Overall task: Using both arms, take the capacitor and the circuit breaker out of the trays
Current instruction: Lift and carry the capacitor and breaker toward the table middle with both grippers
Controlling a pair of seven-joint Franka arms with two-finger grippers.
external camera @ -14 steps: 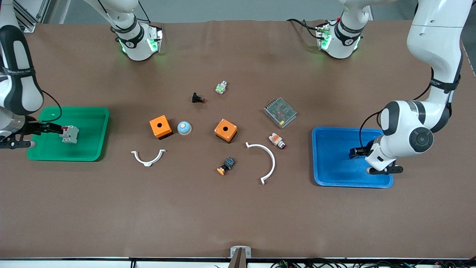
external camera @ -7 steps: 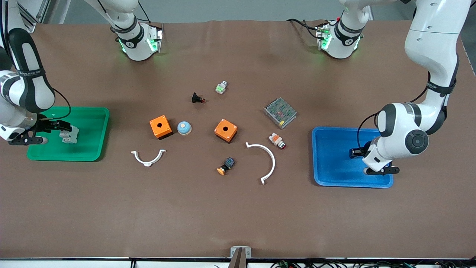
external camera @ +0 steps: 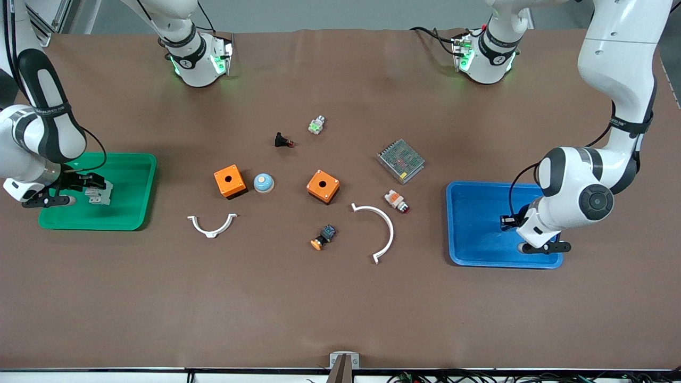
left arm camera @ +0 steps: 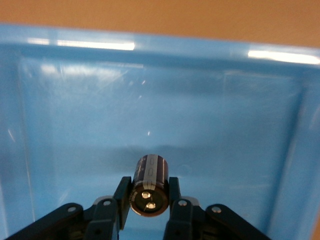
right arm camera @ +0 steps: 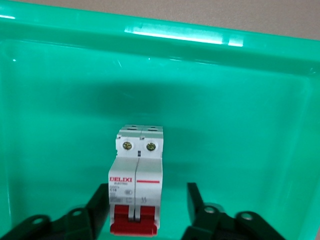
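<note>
Breaker (right arm camera: 136,180): light-grey two-pole block, two brass screws on the top face, red line and "DELIXI" print on the front, red switch section at the end toward the wrist camera. It sits inside the green tray (external camera: 127,215) at the right arm's end of the table, between the spread fingers of the right gripper (right arm camera: 145,212), with a gap visible on one side.

Capacitor (left arm camera: 149,185): stubby black cylinder with a pale stripe down its sleeve; the end facing the wrist camera shows two small metal terminals. It is pinched between the fingers of the left gripper (left arm camera: 148,207), over the floor of the blue tray (left arm camera: 75,130); its axis stands roughly upright.
</note>
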